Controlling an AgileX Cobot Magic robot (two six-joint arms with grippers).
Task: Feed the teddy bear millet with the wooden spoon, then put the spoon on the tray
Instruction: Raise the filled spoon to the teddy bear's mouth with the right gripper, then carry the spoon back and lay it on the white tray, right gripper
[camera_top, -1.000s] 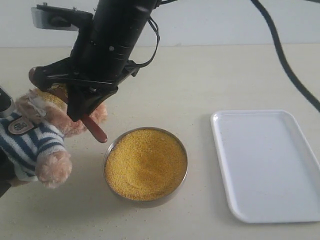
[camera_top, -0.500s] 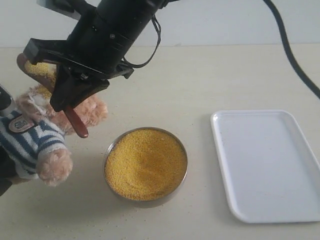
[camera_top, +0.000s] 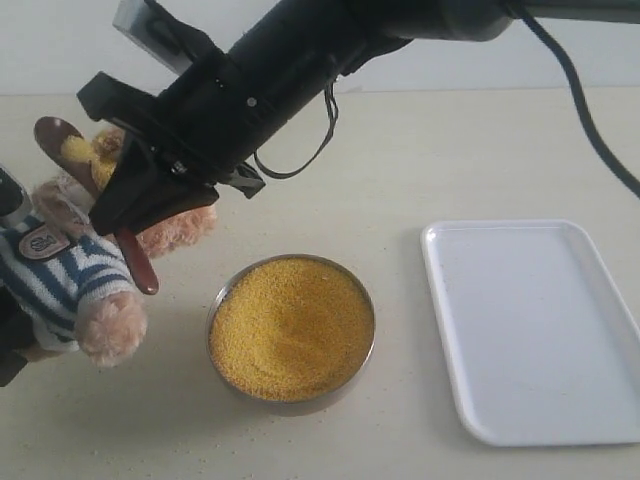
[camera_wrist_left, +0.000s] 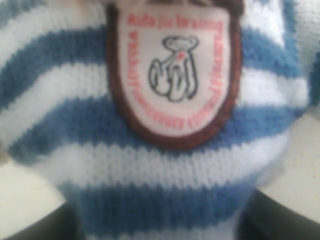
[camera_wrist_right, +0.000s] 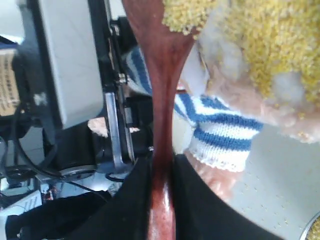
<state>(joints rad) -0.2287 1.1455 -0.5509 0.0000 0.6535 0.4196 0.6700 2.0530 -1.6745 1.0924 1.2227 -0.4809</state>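
My right claw (camera_top: 135, 215) is clamped on the slim handle of the wooden spoon (camera_top: 138, 262), and both fingers press the dark red wood in the right wrist view. The spoon is lifted off the bench (camera_top: 400, 170), with its oval end up at the head of the teddy bear (camera_top: 60, 275). A little millet (camera_wrist_right: 182, 14) lies on that end, and more yellow grains sit in the bear's hollowed face. My left claw (camera_wrist_left: 160, 227) grips the bear's striped body just below the badge (camera_wrist_left: 172, 75), with dark fingers (camera_wrist_left: 272, 220) on either side. The metal bowl (camera_top: 211, 330), heaped with grain, stands beside the bear. The tray (camera_top: 530, 330) lies well apart on the right.
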